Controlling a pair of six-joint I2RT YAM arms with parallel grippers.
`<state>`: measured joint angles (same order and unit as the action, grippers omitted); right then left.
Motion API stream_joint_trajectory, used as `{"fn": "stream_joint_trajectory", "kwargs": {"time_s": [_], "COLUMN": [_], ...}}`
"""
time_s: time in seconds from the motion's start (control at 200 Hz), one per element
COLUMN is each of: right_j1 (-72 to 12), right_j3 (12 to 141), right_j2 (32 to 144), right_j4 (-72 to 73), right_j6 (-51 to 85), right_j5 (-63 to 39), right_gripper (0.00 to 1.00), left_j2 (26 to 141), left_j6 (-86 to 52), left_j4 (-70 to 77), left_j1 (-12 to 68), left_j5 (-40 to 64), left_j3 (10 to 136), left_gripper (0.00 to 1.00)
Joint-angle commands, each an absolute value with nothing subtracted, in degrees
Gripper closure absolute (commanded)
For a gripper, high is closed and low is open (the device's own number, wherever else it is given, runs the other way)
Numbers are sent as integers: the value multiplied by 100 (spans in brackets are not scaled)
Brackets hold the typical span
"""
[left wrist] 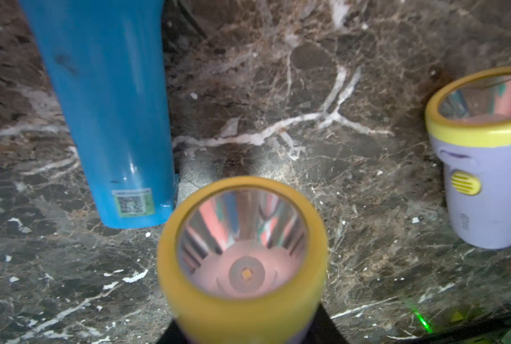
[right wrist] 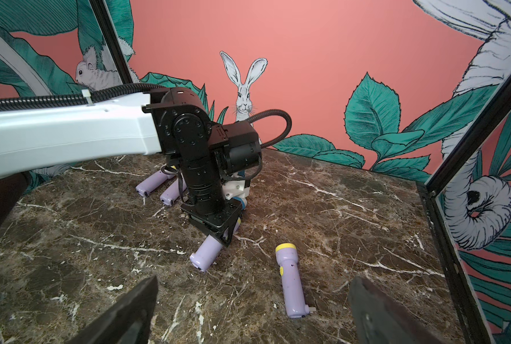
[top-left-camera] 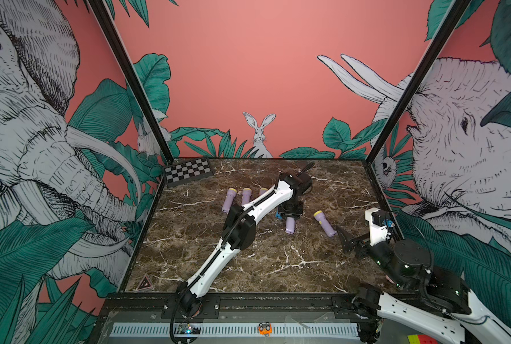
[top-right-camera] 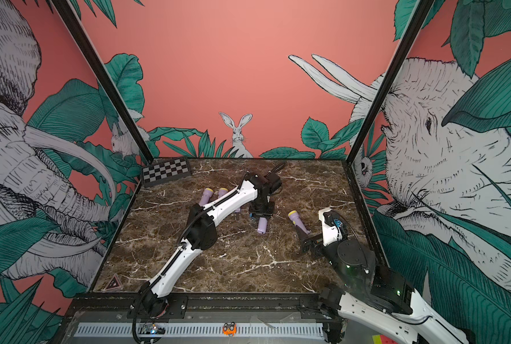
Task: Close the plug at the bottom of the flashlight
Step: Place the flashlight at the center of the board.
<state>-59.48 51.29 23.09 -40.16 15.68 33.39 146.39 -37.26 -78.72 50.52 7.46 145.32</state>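
While the left end effector [top-left-camera: 290,216] clamps a lilac flashlight [top-left-camera: 290,227] on the marble surface [top-left-camera: 188,238], the right end effector [top-left-camera: 346,238] stands open near another flashlight [top-left-camera: 325,223]; the left arm [top-left-camera: 260,205] overlaps three more flashlights [top-left-camera: 229,200].

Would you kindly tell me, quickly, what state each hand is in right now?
Left hand: closed on a purple flashlight.
Right hand: open, holding nothing.
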Motion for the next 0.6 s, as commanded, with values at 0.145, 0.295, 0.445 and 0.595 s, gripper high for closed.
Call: {"fn": "stream_joint_trajectory", "kwargs": {"time_s": [0.145, 0.295, 0.445, 0.595], "right_j1": [-5933, -5933, -5935, -5939], "right_j3": [5058, 5062, 5120, 5082], "right_j2": [2381, 2417, 2452, 2523], "right_j4": [-3815, -3806, -3819, -3880], "right_j6": [1660, 1677, 1652, 1852], "right_j5": [3200, 3154, 3168, 3263], "right_gripper": [1, 1, 1, 1], "left_j2": [14664, 14686, 14741, 14820], "left_j6": [-3478, -3480, -3537, -3524], "left_j4": [-7854, -7752, -7811, -7779], "left_j1": [5273, 5265, 5225, 5213], "left_j5": [839, 967, 1037, 1274], "left_j3": [14576, 14447, 14415, 14250], "left_gripper": [100, 100, 100, 100]}}
